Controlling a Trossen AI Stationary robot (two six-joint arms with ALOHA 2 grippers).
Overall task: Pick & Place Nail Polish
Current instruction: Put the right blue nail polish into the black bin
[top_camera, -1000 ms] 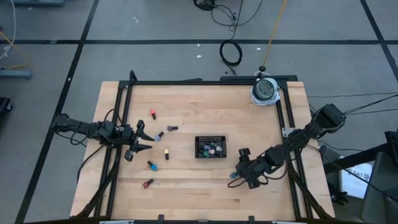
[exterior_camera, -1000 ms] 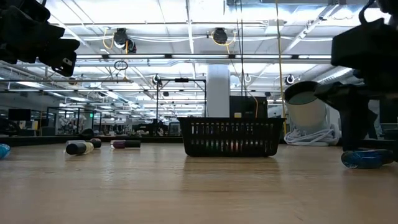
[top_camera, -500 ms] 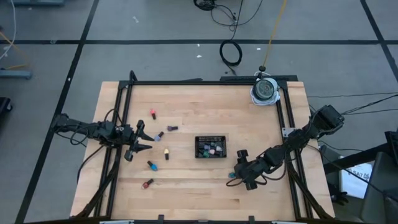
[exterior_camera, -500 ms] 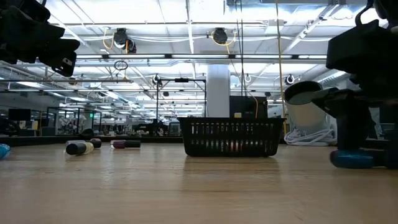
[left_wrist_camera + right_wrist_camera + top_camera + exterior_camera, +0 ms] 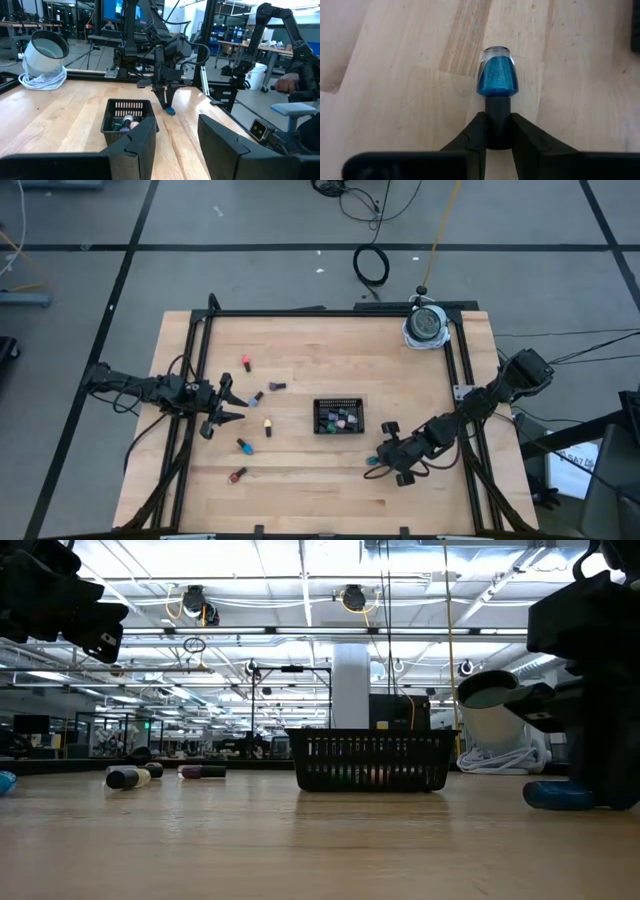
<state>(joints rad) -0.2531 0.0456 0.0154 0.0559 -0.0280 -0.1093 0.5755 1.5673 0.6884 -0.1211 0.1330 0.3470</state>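
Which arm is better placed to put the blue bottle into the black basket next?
The right. The right gripper is shut on the blue bottle by its cap, near the basket. The left gripper hovers open, apart from it.

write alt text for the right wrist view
The right gripper has its two dark fingers closed on the dark cap of a blue nail polish bottle, which lies on the light wooden table.

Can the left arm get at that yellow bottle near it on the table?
Probably yes. The left gripper is open and faces the yellow bottle, with bare table between them. The right gripper is busy far off, shut on a blue bottle.
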